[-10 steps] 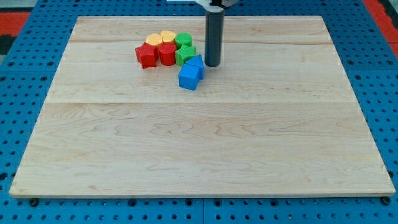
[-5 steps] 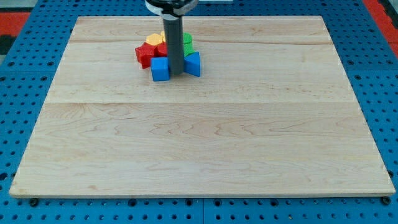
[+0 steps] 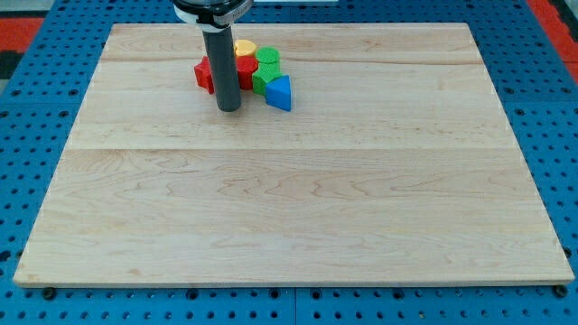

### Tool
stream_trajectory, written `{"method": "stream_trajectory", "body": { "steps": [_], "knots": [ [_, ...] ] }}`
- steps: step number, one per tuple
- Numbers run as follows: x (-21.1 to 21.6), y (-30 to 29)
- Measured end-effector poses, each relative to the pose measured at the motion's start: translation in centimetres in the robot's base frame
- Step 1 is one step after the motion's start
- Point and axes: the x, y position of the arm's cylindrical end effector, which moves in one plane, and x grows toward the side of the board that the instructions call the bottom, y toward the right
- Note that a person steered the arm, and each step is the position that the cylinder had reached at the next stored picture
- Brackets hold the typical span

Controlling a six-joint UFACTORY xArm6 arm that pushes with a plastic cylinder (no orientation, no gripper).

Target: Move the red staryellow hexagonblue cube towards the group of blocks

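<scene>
While my tip [image 3: 228, 108] rests on the wooden counter [image 3: 289, 199], with no claw in sight, red [image 3: 203, 73], yellow [image 3: 244, 48], green [image 3: 266, 61] and blue [image 3: 281, 93] blocks cluster at its right.

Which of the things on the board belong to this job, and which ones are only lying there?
Job:
- red star
- yellow hexagon, hidden behind the rod
- my tip, at the group's bottom edge in the view
- the blue cube does not show; the rod may hide it

Lying about:
- yellow heart
- red block
- upper green block
- lower green block
- blue wedge
- wooden board
</scene>
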Motion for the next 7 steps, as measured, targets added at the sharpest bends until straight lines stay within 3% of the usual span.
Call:
{"method": "stream_trajectory", "body": {
  "steps": [2,3,5,7],
  "knots": [
    [-0.1,-10.4],
    [-0.2,-9.8],
    [-0.7,-3.3],
    [-0.7,-2.6]
  ]
}}
